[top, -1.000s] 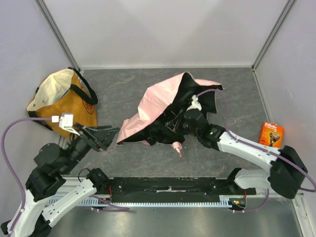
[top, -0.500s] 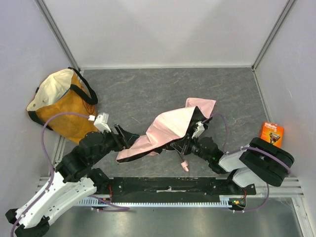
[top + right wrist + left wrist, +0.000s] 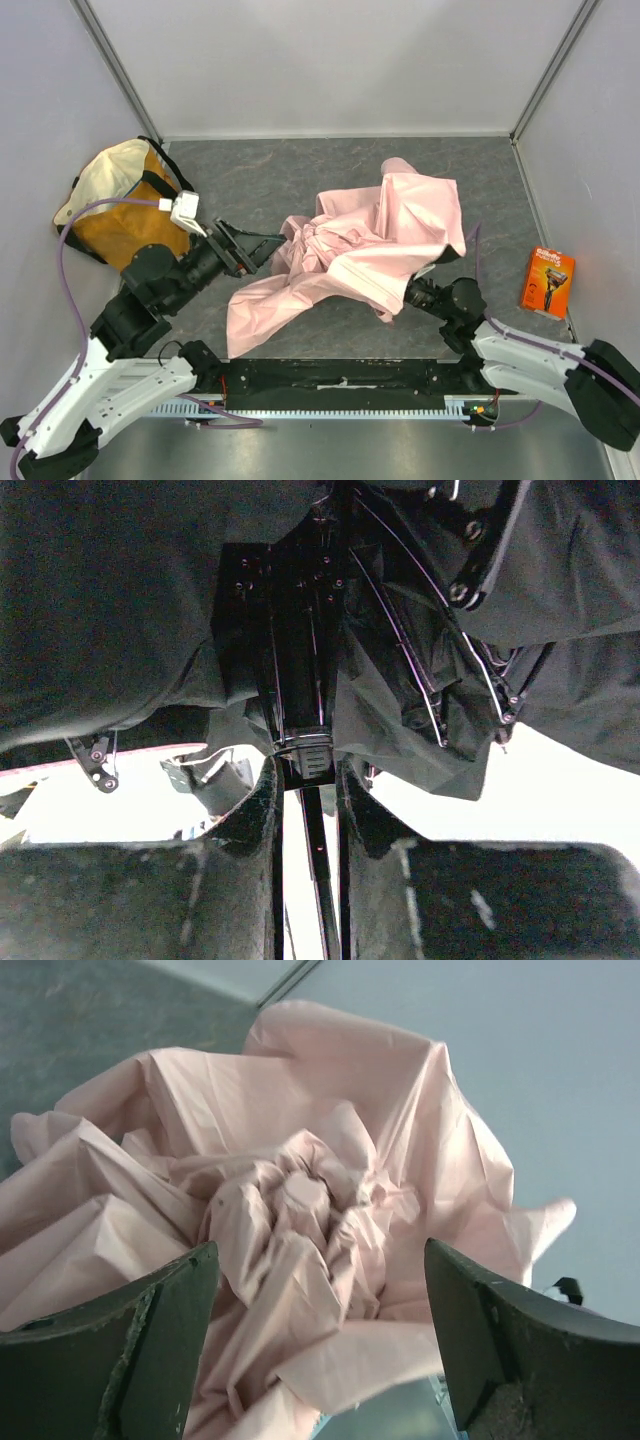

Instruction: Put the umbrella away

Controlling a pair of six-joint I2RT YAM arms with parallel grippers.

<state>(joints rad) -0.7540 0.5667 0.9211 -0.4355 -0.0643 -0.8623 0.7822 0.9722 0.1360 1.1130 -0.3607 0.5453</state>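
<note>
The umbrella [image 3: 375,240] hangs half-collapsed over the middle of the table, its pale pink canopy crumpled and facing up and to the left. My right gripper [image 3: 418,293] sits under the canopy's near right edge, mostly covered by fabric. In the right wrist view it [image 3: 308,770] is shut on the umbrella's thin black shaft [image 3: 320,880], just below the runner, with ribs and the canopy's dark underside [image 3: 120,610] above. My left gripper [image 3: 262,248] is open at the canopy's left side. In its own view the bunched pink fabric [image 3: 300,1200] fills the space ahead of its spread fingers [image 3: 170,1310].
An orange-and-cream tote bag [image 3: 125,200] stands at the far left against the wall. A small orange box [image 3: 549,281] lies by the right wall. Pale walls close the table on three sides.
The umbrella has swung round so its pink outside faces up. My right arm has drawn back toward the near edge. My left gripper has moved up to the canopy and opened wider.
</note>
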